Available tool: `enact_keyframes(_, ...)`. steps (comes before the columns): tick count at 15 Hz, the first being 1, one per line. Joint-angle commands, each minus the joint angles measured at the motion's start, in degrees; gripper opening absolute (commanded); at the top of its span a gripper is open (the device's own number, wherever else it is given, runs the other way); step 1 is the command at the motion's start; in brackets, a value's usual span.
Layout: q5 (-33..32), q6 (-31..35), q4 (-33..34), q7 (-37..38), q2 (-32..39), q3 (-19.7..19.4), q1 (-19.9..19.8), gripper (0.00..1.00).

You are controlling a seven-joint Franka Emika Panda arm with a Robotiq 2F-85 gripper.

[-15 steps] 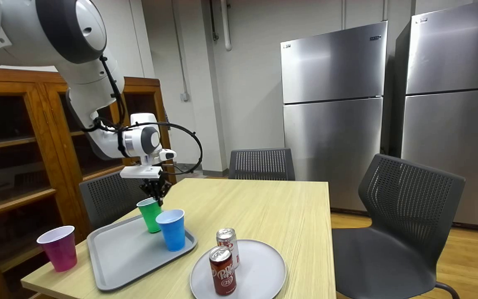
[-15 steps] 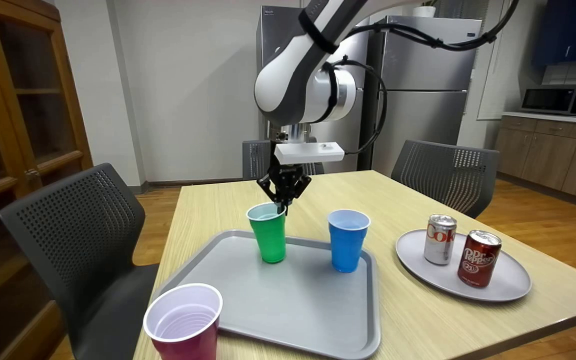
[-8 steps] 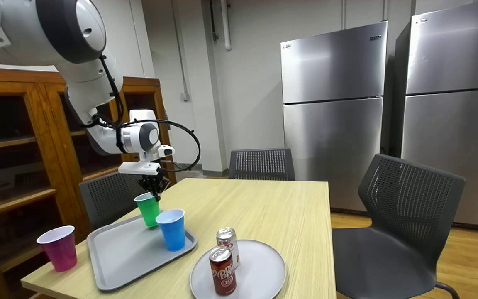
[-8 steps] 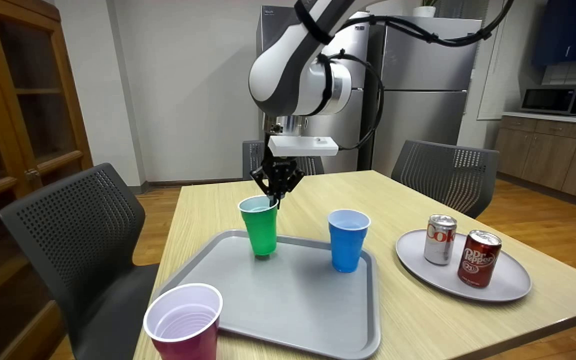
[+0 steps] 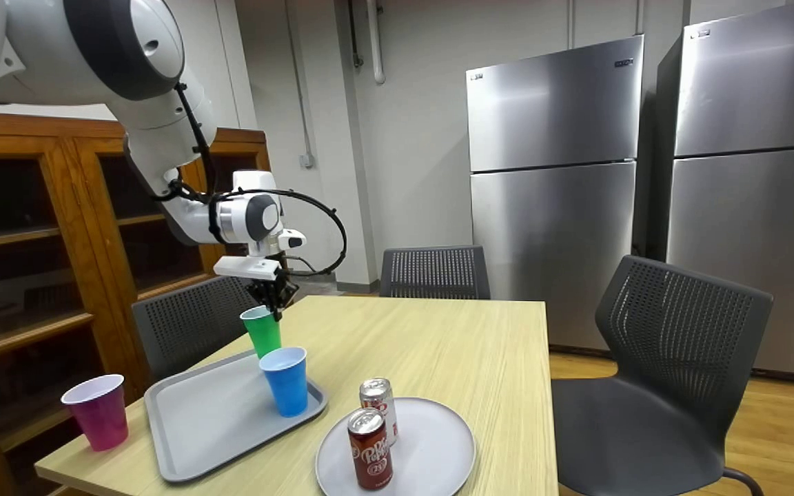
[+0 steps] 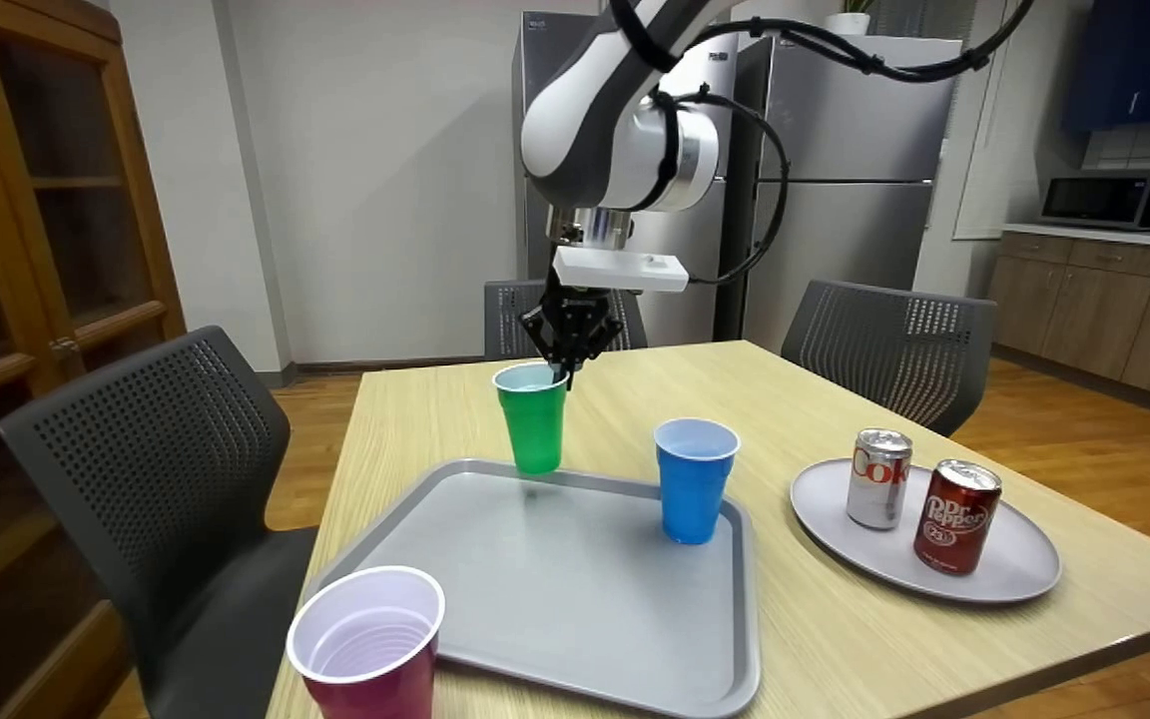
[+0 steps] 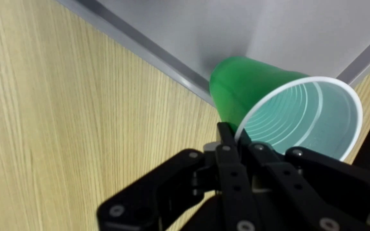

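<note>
The hand pinches the green cup by one side of its white rim, one finger outside the wall and one inside. With so little wall held, and all of it to one side, the cup could swing about the pinch, or slip free if the grip slackens; a harder squeeze could crease what looks like thin plastic. The cup hangs roughly upright above the tray, close over its raised edge, so any dip could knock the base on that edge and twist the cup in the grip. Farther off on the tray stands the blue cup, probably light; a low sideways swing into it could topple it.

Against the frame from one second ago, where the green cup's base appears to rest on the tray, hand and cup are higher, and in an exterior view a faint shadow lies on the tray, apart from the base. The blue cup shows no shift; nor does the plate past it, with its silver can and red can, nor the purple cup on the tabletop across the tray.
</note>
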Motion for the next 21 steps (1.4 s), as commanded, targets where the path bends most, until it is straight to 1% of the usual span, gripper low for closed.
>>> enact_keyframes(1, 1.22, -0.60, 1.30, 0.27, 0.11, -0.89, -1.34, 0.01)
enact_keyframes(7, 1.62, -0.34, 2.68, 1.73, 1.49, -2.99, -2.68, 0.01)
enact_keyframes(8, 1.17, -0.15, 2.93, 2.66, 1.86, -3.74, -2.32, 0.01)
enact_keyframes(12, 1.18, 0.03, 4.08, 4.39, 3.35, -4.73, -2.19, 0.01)
enact_keyframes(21, 1.74, 0.14, 6.73, 5.02, 6.24, -4.71, -2.51, 0.01)
